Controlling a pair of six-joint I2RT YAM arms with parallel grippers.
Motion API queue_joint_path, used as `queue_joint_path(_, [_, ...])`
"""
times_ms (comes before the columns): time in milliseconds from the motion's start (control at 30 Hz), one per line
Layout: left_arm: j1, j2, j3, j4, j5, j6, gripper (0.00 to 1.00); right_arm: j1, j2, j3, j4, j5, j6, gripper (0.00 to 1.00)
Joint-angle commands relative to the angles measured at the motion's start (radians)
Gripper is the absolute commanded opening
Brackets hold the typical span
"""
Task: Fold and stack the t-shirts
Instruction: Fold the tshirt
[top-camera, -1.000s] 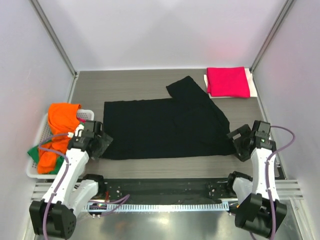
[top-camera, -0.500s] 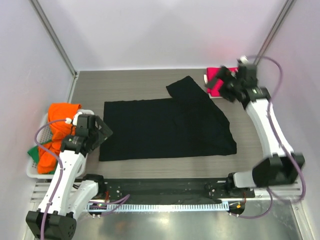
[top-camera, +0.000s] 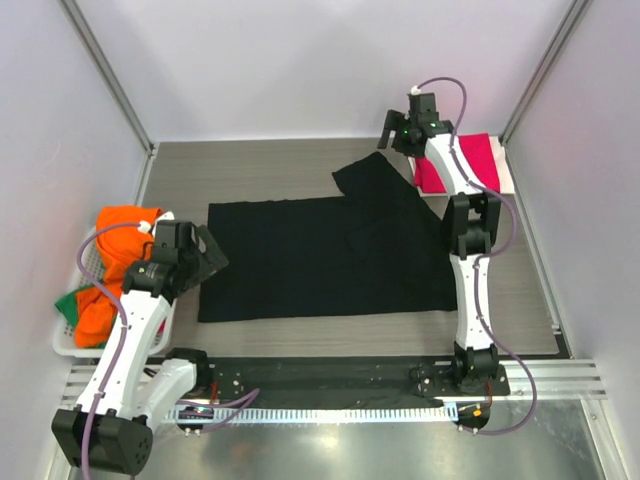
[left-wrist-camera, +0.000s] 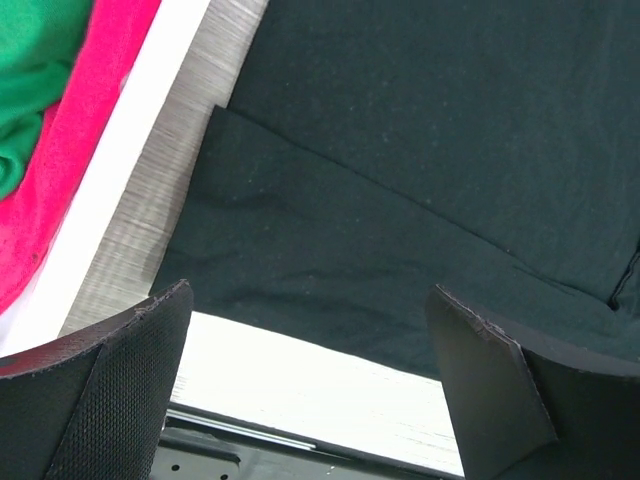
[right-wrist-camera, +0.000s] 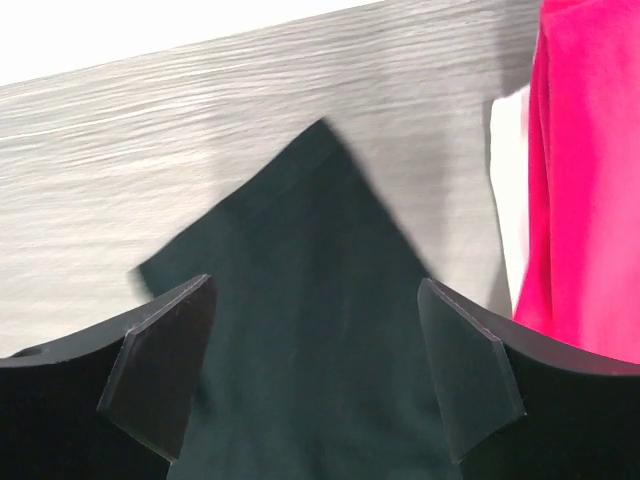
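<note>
A black t-shirt (top-camera: 330, 258) lies spread flat mid-table, one sleeve (top-camera: 372, 178) pointing to the back. A crimson-pink folded t-shirt (top-camera: 462, 162) lies at the back right. Orange (top-camera: 118, 240) and green (top-camera: 72, 303) shirts sit in the basket at the left. My left gripper (top-camera: 207, 262) is open and empty, just above the black shirt's left front corner (left-wrist-camera: 330, 270). My right gripper (top-camera: 398, 135) is open and empty, above the black sleeve (right-wrist-camera: 300, 330), with the crimson-pink shirt (right-wrist-camera: 590, 170) to its right.
The white mesh basket (top-camera: 66, 345) stands at the left table edge; its rim (left-wrist-camera: 130, 170) shows in the left wrist view beside reddish (left-wrist-camera: 75, 150) and green (left-wrist-camera: 30, 70) cloth. A white sheet (right-wrist-camera: 508, 200) lies under the crimson-pink shirt. Walls close in on three sides.
My right arm swung from the front right of the black shirt to the back, over the sleeve. My left gripper rose slightly, still over the shirt's left edge. The shirt has not moved.
</note>
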Motion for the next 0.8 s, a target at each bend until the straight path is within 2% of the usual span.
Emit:
queue_joint_path(0, [0.001,-0.023,0.005,0.038,0.01,0.026,0.99,0.017,0.089,0.184,-0.025,0.062,-0.076,0.88])
queue_joint_path(233, [0.001,-0.027,-0.001,0.05,0.019,0.029,0.98,0.035,0.201,0.204,0.136,0.079,-0.108,0.87])
queue_joint_path(367, [0.002,-0.019,0.001,0.05,0.022,0.029,0.98,0.054,0.242,0.221,0.204,0.144,-0.127,0.87])
queue_joint_path(633, [0.002,-0.034,-0.001,0.05,0.022,0.029,0.98,0.083,0.356,0.276,0.262,0.234,-0.145,0.86])
queue_joint_path(767, [0.001,-0.039,-0.001,0.047,0.017,0.029,0.98,0.088,0.389,0.294,0.262,0.22,-0.11,0.75])
